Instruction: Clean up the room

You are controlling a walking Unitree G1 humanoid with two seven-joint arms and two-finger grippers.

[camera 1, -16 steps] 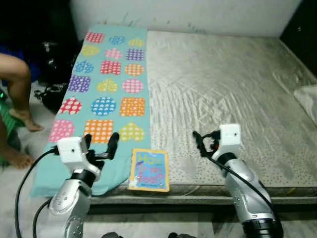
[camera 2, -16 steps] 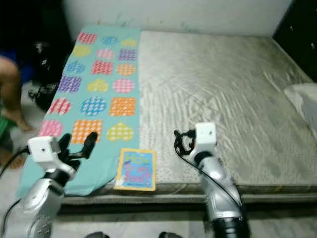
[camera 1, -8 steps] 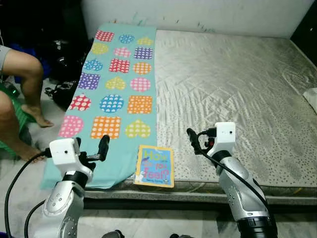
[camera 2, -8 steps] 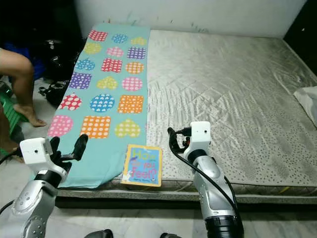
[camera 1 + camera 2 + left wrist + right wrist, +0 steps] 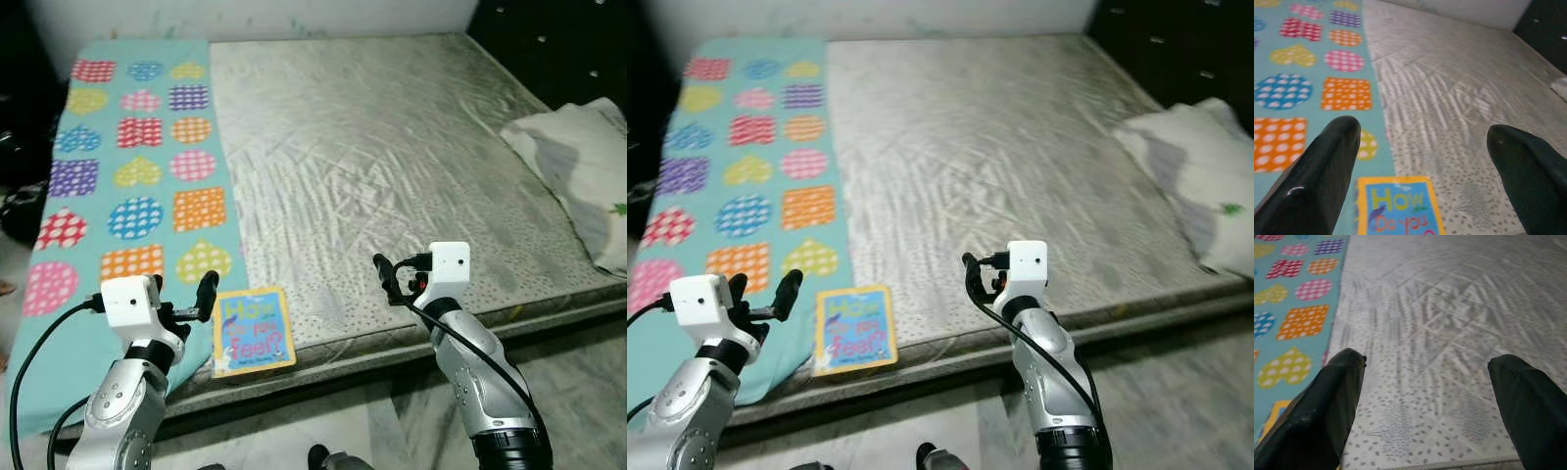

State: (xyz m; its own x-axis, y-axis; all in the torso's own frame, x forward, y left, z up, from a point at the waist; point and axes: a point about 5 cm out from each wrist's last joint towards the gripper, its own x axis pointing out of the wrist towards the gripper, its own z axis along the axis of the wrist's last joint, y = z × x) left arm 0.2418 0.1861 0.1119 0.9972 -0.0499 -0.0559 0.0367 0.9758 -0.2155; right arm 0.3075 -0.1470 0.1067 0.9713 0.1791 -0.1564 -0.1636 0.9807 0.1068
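A yellow-edged children's book (image 5: 252,330) lies flat at the near edge of the grey mattress (image 5: 372,147), beside a teal blanket (image 5: 118,166) printed with dotted hearts and circles. My left gripper (image 5: 182,291) hovers open just left of the book, over the blanket's near end. In the left wrist view the book (image 5: 1400,210) sits low between the two fingers (image 5: 1327,161). My right gripper (image 5: 397,276) is open above the mattress's front edge, right of the book, with bare mattress (image 5: 1425,333) between its fingers (image 5: 1322,401). Neither holds anything.
A white pillow (image 5: 586,176) lies on the mattress's right side, against dark furniture (image 5: 568,49). Grey tiled floor (image 5: 578,382) runs along the bed's front and right. Dark bags (image 5: 15,196) sit on the floor left of the blanket.
The whole view has swung to the right: the person's legs at the left have left the picture and the pillow has come in. Both grippers keep the same open pose.
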